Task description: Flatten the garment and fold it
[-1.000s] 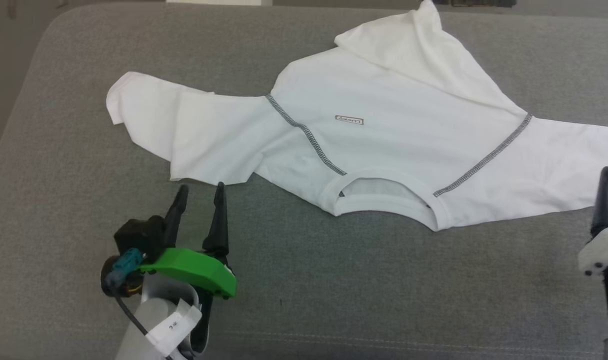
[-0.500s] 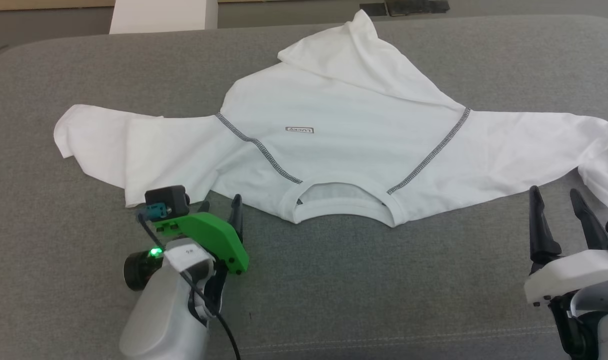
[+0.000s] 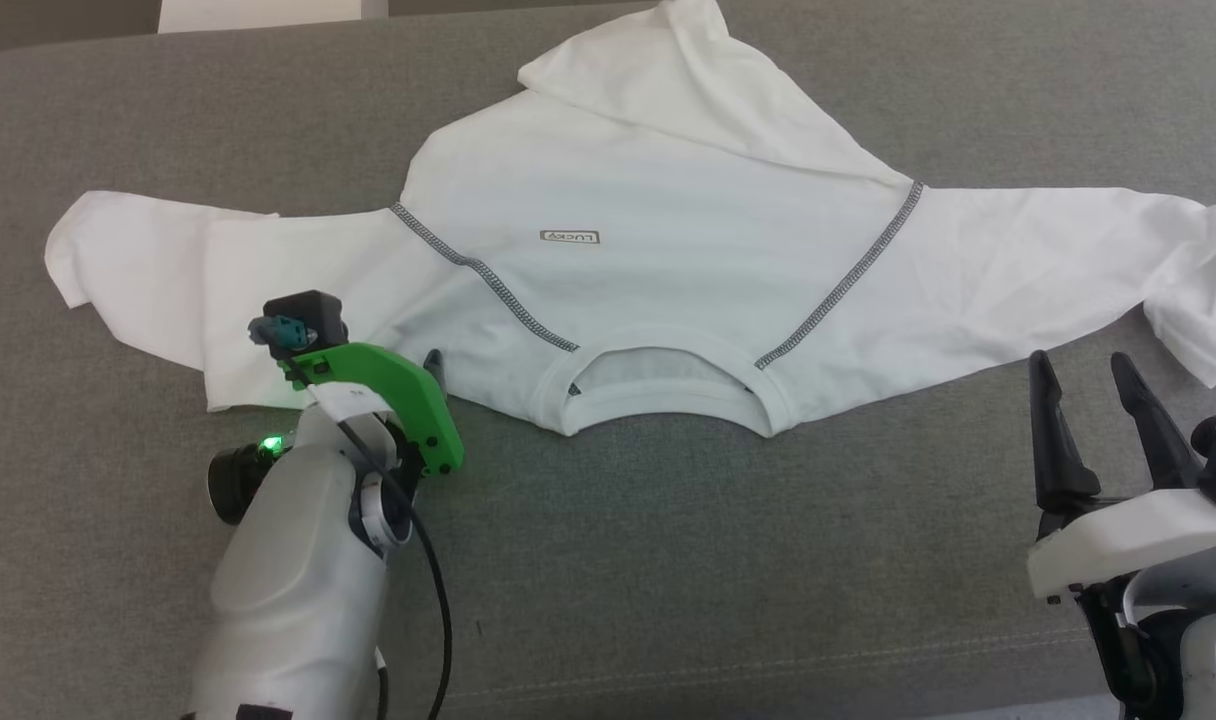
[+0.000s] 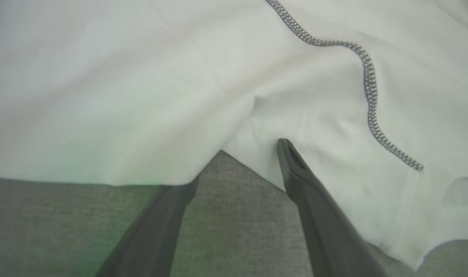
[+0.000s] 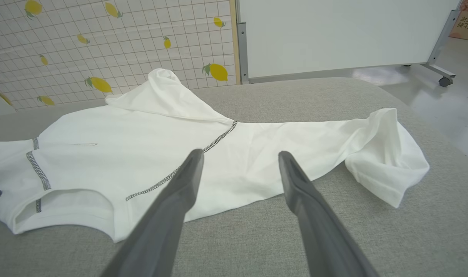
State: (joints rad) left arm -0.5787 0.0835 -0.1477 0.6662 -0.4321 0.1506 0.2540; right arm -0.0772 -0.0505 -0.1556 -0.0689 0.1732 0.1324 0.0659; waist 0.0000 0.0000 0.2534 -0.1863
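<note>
**Head view.** The white thin-fabric T-shirt with dark grey zigzag seam stitching (image 3: pixel 668 250) lies spread on the grey woven upholstered surface (image 3: pixel 668 560). Its ribbed round neckline (image 3: pixel 658 408) is towards me, its sleeves lie out to either side, and the far hem is folded over on itself. The right sleeve's cuff (image 5: pixel 384 165) sits crumpled near the surface's edge.

**Left arm.** The left gripper (image 4: pixel 234 169), under its green mount (image 3: pixel 398 380), has its jaws wide apart at the notch where the left sleeve meets the body. In the left wrist view one dark finger (image 4: pixel 315 200) lies over the body fabric and the other runs beneath the sleeve's edge. I cannot quite tell whether either presses the cloth. Nothing is pinched.

**Right arm.** The right gripper (image 3: pixel 1081 365) has its jaws fully spread and empty, over bare upholstery just beside the right sleeve's near edge.
</note>
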